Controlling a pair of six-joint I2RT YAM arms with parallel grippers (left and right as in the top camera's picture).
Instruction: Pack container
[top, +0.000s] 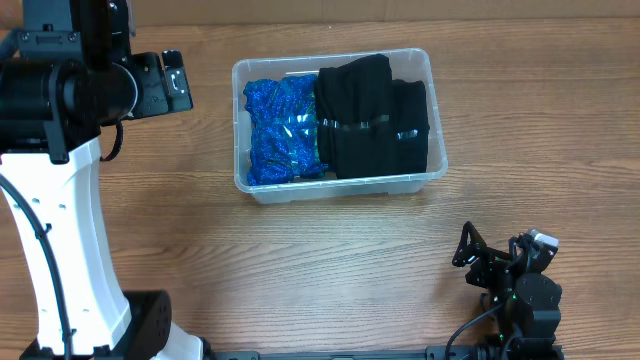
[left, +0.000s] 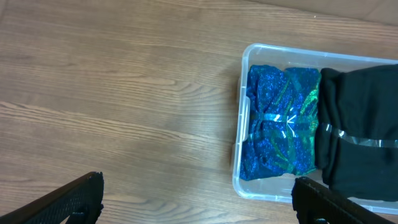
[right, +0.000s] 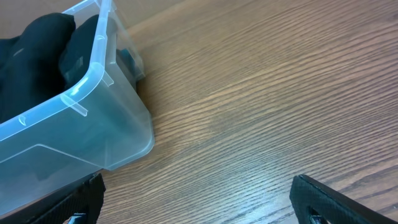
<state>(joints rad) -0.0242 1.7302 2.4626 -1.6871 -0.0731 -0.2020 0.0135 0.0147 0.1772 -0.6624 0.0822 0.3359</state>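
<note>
The clear plastic container (top: 340, 186) sits on the wooden table at the middle back. It holds a shiny blue and green bundle (top: 280, 128) on its left and folded black cloth (top: 370, 115) on its right. In the left wrist view the container (left: 244, 93) is at the right, with the blue bundle (left: 277, 121) and the black cloth (left: 357, 146) inside. My left gripper (left: 198, 202) is open and empty, high above the table left of the container. My right gripper (right: 198, 202) is open and empty near the front right; the container's corner (right: 93, 130) is at its left.
The left arm's raised white link is at the left edge of the overhead view. The right arm (top: 515, 285) sits low at the front right. Bare wood lies between the container and the front edge.
</note>
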